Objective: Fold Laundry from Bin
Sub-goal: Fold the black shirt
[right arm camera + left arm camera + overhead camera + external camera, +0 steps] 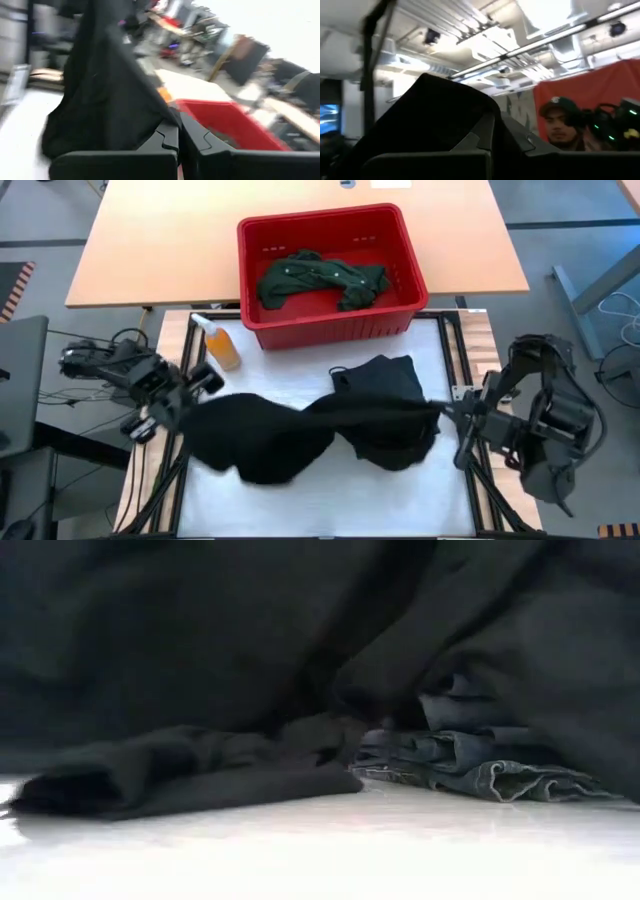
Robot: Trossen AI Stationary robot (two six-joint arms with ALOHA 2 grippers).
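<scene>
1. White matting (300, 510) covers the working end of the table; the red bin (330, 320) sits at its far edge with the dark green shirt (320, 278) still inside, and a small orange bottle (222, 345) stands just beside the bin's left corner.
2. Both pincers are clamped on one black garment (290, 435): the left gripper (172, 402) pinches its left end, the right gripper (452, 418) its right end, fingers closed tight on cloth in each wrist view.
3. Stretched between them, the garment sags in the middle and drapes over the folded jeans (480, 765) lying on the mat. Dragging it could pull that pile apart.
4. Each grip looks like a thin pinch near an edge. If the arms pull further apart, one corner may slip out, and the cloth would drop in a heap.
5. A sweep of the left end toward the bin risks knocking the bottle over.
6. Bunched cloth at the centre suggests the fold may come out crooked unless it is laid flat first.
</scene>
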